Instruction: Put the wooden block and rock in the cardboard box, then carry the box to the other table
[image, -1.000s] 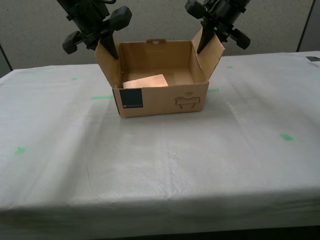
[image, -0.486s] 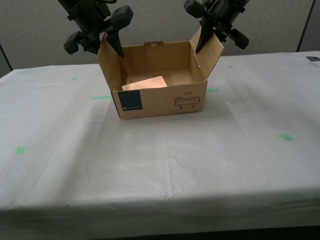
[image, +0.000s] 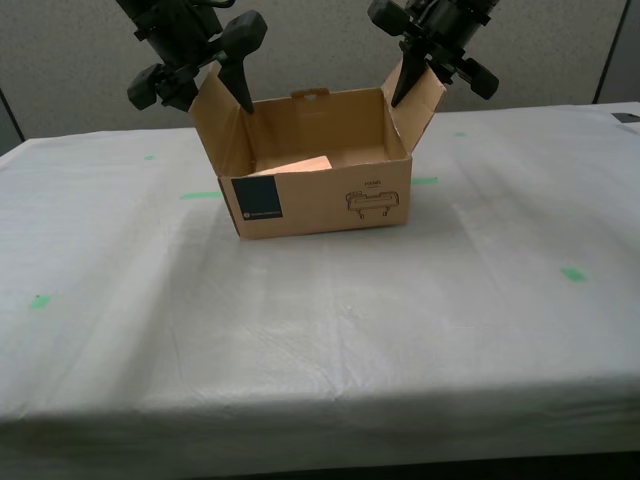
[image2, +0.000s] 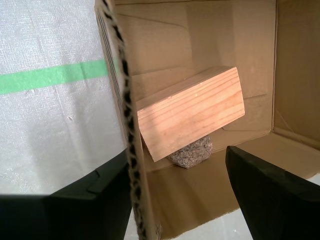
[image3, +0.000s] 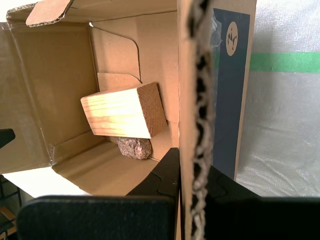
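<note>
Clamping one side flap of the single box (image: 330, 200), my first hand (image3: 192, 170) has its fingers shut on the cardboard beside the navy label. My second hand (image: 408, 88) straddles the opposite flap with its jaws apart, one finger against the outside and the other clear of it. The box stands upright on the worktop (image: 320, 330), flaps up, holding one block (image2: 192, 112) that lies aslant, its long axis tilted off the floor, propped on one rock (image2: 191, 152).

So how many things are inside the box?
2. The wooden block leans tilted inside the cardboard box, and the rock sits under its raised end. Nothing else shows, though the block may hide something.
</note>
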